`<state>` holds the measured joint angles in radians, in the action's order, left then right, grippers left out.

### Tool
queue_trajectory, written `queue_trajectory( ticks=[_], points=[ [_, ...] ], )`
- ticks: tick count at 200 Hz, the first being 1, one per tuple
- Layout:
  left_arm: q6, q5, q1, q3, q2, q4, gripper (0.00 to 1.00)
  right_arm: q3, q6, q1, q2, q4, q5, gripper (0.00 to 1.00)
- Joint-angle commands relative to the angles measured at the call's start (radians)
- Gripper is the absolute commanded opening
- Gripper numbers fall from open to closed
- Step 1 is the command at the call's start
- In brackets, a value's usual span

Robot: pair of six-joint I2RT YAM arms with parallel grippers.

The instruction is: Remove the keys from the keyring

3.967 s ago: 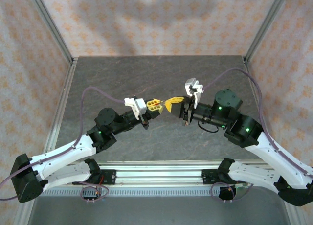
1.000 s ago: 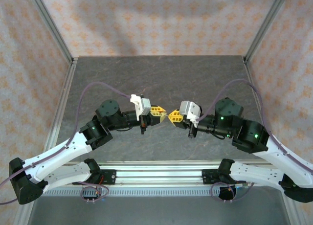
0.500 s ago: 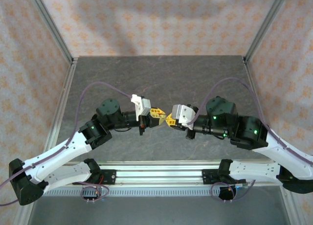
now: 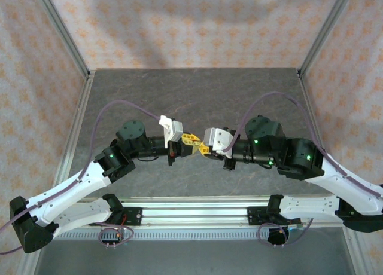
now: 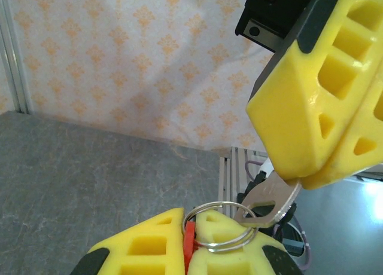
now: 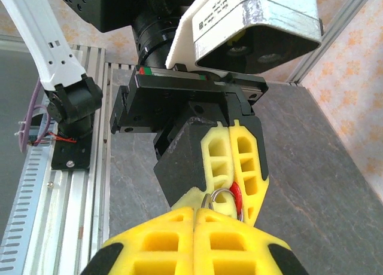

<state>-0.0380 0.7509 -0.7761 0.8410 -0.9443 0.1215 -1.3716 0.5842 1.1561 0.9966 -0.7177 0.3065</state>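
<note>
The two grippers meet tip to tip above the middle of the table. My left gripper [image 4: 194, 140] [image 5: 191, 218] is shut on the keyring, pinching its red piece [image 5: 190, 245] [image 6: 237, 197] between the yellow fingers. The thin wire ring [image 5: 222, 227] [image 6: 219, 194] stands out past the fingertips. A silvery key [image 5: 270, 201] hangs on that ring by the hole in its head. My right gripper [image 4: 204, 148] [image 6: 195, 209] is shut on the key's shaft, and in the right wrist view just a sliver of the key [image 6: 207, 201] shows. The right gripper's fingers [image 5: 317, 101] loom over the ring from the upper right.
The dark stone-patterned tabletop [image 4: 197, 95] lies below both grippers. An aluminium rail [image 4: 197, 212] runs along the near edge between the arm bases. Patterned walls close in the back and both sides.
The right arm has moved its gripper toward the near edge, still close to the left gripper. The left gripper has held its place. Both stay shut.
</note>
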Motion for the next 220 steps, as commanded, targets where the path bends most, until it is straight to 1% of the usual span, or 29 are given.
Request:
queue_trajectory(
  ticks=[1, 33, 63, 104, 122, 144, 165, 184, 193, 199, 207, 220],
  points=[
    [-0.051, -0.110, 0.028, 0.043, -0.017, 0.133, 0.00, 0.030, -0.043, 0.085, 0.054, -0.031, 0.364, 0.00],
    [-0.061, -0.072, 0.032, 0.050, -0.021, 0.143, 0.00, 0.025, -0.055, 0.085, 0.066, -0.036, 0.402, 0.00],
    [-0.064, -0.039, 0.034, 0.069, -0.028, 0.120, 0.00, 0.018, -0.062, 0.085, 0.081, -0.030, 0.439, 0.00],
    [-0.076, -0.012, 0.034, 0.079, -0.035, 0.121, 0.00, 0.043, -0.065, 0.085, 0.090, 0.002, 0.442, 0.00],
    [-0.079, -0.010, 0.034, 0.082, -0.036, 0.125, 0.00, 0.062, -0.066, 0.085, 0.085, 0.018, 0.419, 0.00],
    [-0.073, -0.018, 0.034, 0.081, -0.036, 0.117, 0.00, 0.084, -0.077, 0.085, 0.057, 0.044, 0.350, 0.00],
    [-0.061, -0.041, 0.036, 0.066, -0.028, 0.112, 0.00, 0.089, -0.104, 0.085, 0.011, 0.076, 0.247, 0.00],
    [-0.039, -0.083, 0.037, 0.056, -0.019, 0.086, 0.00, 0.097, -0.135, 0.084, -0.033, 0.103, 0.161, 0.00],
    [-0.015, -0.112, 0.037, 0.059, -0.017, 0.047, 0.00, 0.102, -0.161, 0.084, -0.053, 0.116, 0.102, 0.00],
    [0.000, -0.132, 0.038, 0.064, -0.017, 0.017, 0.00, 0.113, -0.179, 0.085, -0.069, 0.124, 0.060, 0.03],
    [0.023, -0.153, 0.038, 0.071, -0.017, -0.022, 0.00, 0.136, -0.206, 0.084, -0.094, 0.145, -0.002, 0.10],
    [0.044, -0.195, 0.039, 0.080, -0.019, -0.075, 0.00, 0.192, -0.271, 0.084, -0.143, 0.204, -0.111, 0.16]
  ],
)
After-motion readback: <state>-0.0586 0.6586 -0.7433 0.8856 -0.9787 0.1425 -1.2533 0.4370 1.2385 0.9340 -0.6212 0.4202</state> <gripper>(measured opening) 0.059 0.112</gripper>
